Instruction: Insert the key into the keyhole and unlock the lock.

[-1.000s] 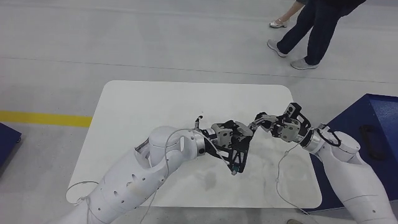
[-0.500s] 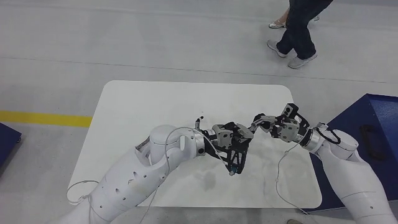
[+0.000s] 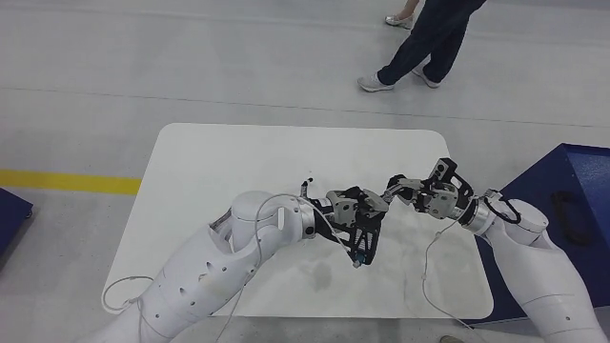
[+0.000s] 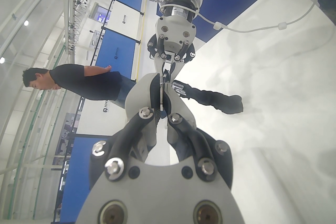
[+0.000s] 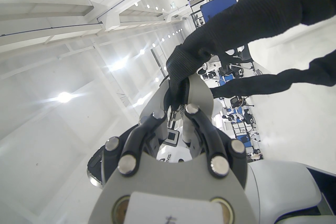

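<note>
I have both claws meeting in the air above the table [image 3: 238,171], tip to tip, so the 2 parts can be lined up clear of its surface. My left claw [image 4: 161,87] is pinched tight on the key [image 4: 160,99] — a thin flat metal blade, as far as I can judge — held edge-on and pointing at the right claw [image 5: 179,95]. That one is clamped on a black woven loop [image 5: 236,25], which I take for the lock's sleeved cable; it trails out over the table. A small silver piece [image 4: 179,88] sits just beside the key's tip — probably the lock body, though I cannot make out the keyhole.
</note>
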Controlling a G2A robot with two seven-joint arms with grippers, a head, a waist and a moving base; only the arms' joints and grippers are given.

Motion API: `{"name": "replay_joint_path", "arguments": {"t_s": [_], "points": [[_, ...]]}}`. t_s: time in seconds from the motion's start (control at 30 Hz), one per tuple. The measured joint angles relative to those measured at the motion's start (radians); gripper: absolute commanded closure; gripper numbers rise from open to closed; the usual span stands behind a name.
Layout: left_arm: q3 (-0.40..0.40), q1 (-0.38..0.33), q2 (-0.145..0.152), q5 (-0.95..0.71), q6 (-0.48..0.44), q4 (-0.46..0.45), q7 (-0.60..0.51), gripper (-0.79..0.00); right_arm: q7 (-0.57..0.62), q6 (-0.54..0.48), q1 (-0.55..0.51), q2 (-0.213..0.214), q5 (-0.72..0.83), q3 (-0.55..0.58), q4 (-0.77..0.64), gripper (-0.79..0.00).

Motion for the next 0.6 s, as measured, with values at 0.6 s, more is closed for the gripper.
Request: {"name": "replay_joint_path", "arguments": {"t_s": [0.6], "points": [[0.011, 0.0, -0.01, 0.052, -0.016, -0.009, -0.058, 0.0, 0.004, -0.014, -0.012, -0.002, -0.022, 0.014, -0.019, 0.0]]}}
